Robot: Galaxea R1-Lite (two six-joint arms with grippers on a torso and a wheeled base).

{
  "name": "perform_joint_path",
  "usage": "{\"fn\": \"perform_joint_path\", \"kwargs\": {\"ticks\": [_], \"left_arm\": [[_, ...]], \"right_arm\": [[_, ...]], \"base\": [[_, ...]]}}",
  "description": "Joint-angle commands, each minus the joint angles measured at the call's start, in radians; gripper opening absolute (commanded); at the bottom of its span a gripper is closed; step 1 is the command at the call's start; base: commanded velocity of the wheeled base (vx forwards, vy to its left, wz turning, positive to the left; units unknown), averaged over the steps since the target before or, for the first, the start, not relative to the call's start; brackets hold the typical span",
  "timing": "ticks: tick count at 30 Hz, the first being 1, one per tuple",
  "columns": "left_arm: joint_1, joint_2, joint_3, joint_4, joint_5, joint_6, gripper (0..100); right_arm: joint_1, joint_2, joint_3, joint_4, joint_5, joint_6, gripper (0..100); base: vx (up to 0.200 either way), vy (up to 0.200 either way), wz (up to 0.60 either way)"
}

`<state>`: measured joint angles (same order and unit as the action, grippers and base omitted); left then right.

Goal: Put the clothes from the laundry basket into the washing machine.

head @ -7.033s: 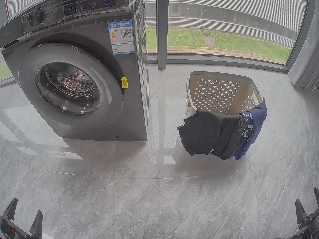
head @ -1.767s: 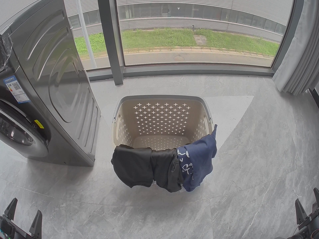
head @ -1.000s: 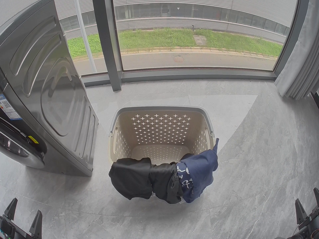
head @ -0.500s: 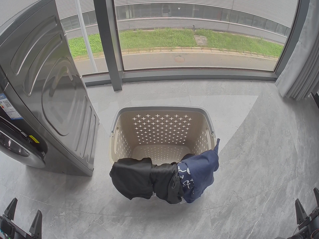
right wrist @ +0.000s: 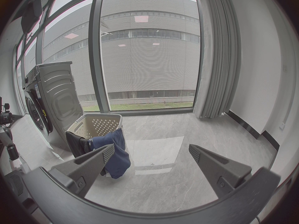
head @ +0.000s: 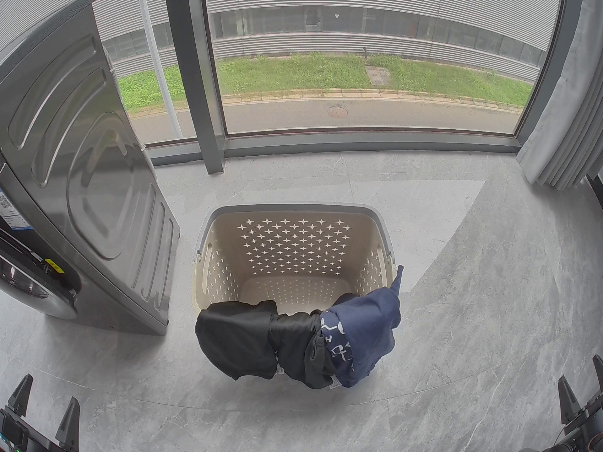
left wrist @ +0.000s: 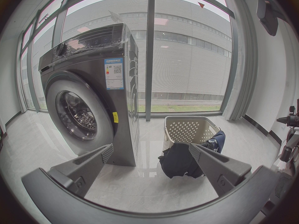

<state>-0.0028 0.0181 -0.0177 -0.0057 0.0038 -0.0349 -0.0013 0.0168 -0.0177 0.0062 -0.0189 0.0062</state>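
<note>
A beige laundry basket point(head: 294, 209) stands on the floor ahead of me. Black clothes point(head: 242, 340) and a navy printed garment point(head: 365, 328) hang over its near rim; its inside looks bare. The grey washing machine point(head: 81, 158) stands to the basket's left, its side facing the basket. My left gripper point(head: 50, 390) and right gripper point(head: 579, 368) sit low at the near corners, both open and holding nothing, well short of the basket. The left wrist view shows the machine's round front door point(left wrist: 76, 115), the basket point(left wrist: 187, 118) and the black clothes point(left wrist: 177, 159) beyond my open left gripper point(left wrist: 151, 150).
Large windows and a dark pillar point(head: 188, 70) run behind the basket. A grey curtain point(head: 565, 114) hangs at the far right. Open grey marble floor point(head: 490, 271) surrounds the basket, with a narrow gap between it and the machine.
The whole head view has shifted as the camera turned and came closer: the machine slid to the left edge and the basket came to the middle. Clothes and grippers are unchanged.
</note>
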Motion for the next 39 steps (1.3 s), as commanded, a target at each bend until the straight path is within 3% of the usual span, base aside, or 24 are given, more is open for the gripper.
{"fn": "perform_joint_path", "kwargs": {"ticks": [1, 7, 19, 25, 34, 39], "left_arm": [[0.000, -0.018, 0.018, 0.000, 0.001, 0.000, 100], [0.000, -0.018, 0.018, 0.000, 0.001, -0.002, 100], [0.000, -0.018, 0.018, 0.000, 0.001, 0.000, 100], [0.000, -0.018, 0.018, 0.000, 0.001, 0.000, 100], [0.000, -0.018, 0.018, 0.000, 0.002, -0.002, 100], [0.000, -0.018, 0.018, 0.000, 0.002, -0.002, 100]], "right_arm": [[0.000, -0.008, 0.015, 0.000, 0.001, 0.000, 100], [0.000, -0.008, 0.016, 0.000, 0.001, 0.000, 100], [0.000, -0.008, 0.015, 0.000, 0.001, 0.000, 100], [0.000, -0.008, 0.015, 0.000, 0.001, 0.001, 100], [0.000, -0.008, 0.016, 0.000, 0.001, 0.001, 100], [0.000, -0.008, 0.016, 0.000, 0.001, 0.000, 100]], "base": [[0.000, 0.000, 0.00], [0.200, 0.000, 0.00], [0.000, 0.000, 0.00], [0.200, 0.000, 0.00], [0.000, 0.000, 0.00], [0.200, 0.000, 0.00]]}}
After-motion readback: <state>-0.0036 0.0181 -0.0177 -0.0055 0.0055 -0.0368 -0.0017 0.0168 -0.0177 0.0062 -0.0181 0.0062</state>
